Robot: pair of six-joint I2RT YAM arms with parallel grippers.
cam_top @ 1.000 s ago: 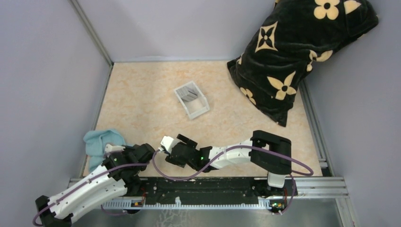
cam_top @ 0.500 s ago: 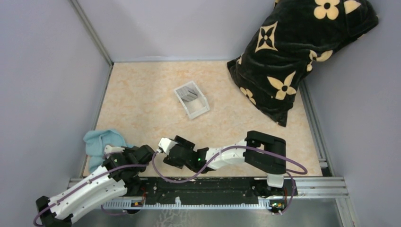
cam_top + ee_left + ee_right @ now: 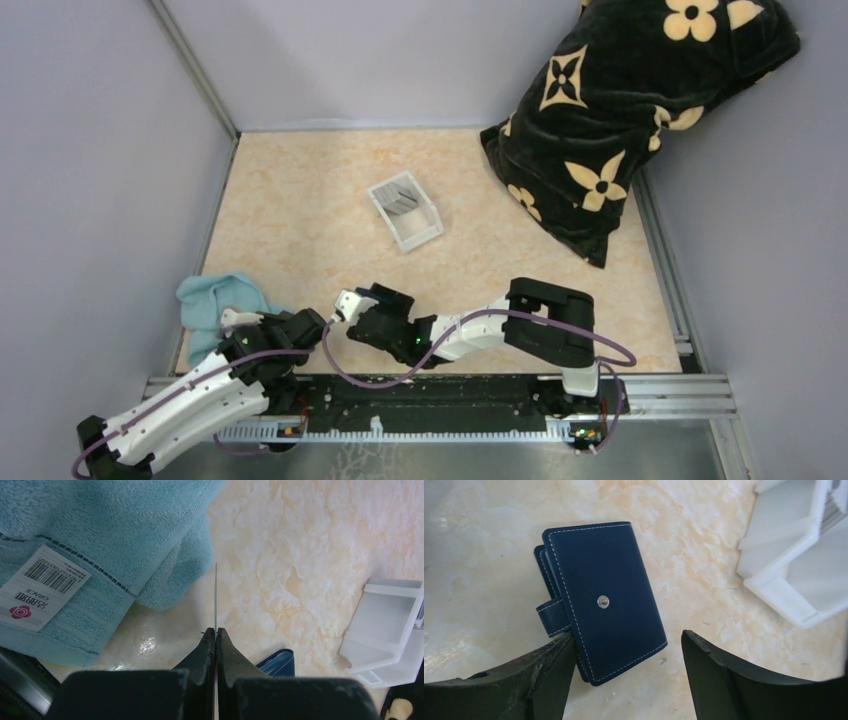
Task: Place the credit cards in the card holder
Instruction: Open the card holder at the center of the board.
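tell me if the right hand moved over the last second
Yes. In the top view the right hand has shifted slightly, its fingers edging toward the white tray, which stays put.

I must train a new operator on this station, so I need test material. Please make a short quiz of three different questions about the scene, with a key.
1. True or false: the card holder lies folded open.
2. What do the left jaws pinch? A) nothing B) a credit card, seen edge-on C) the card holder
3. Which jaws stand open, and over what?
Key: 1. False, it lies closed. 2. B. 3. The right jaws, above the card holder.
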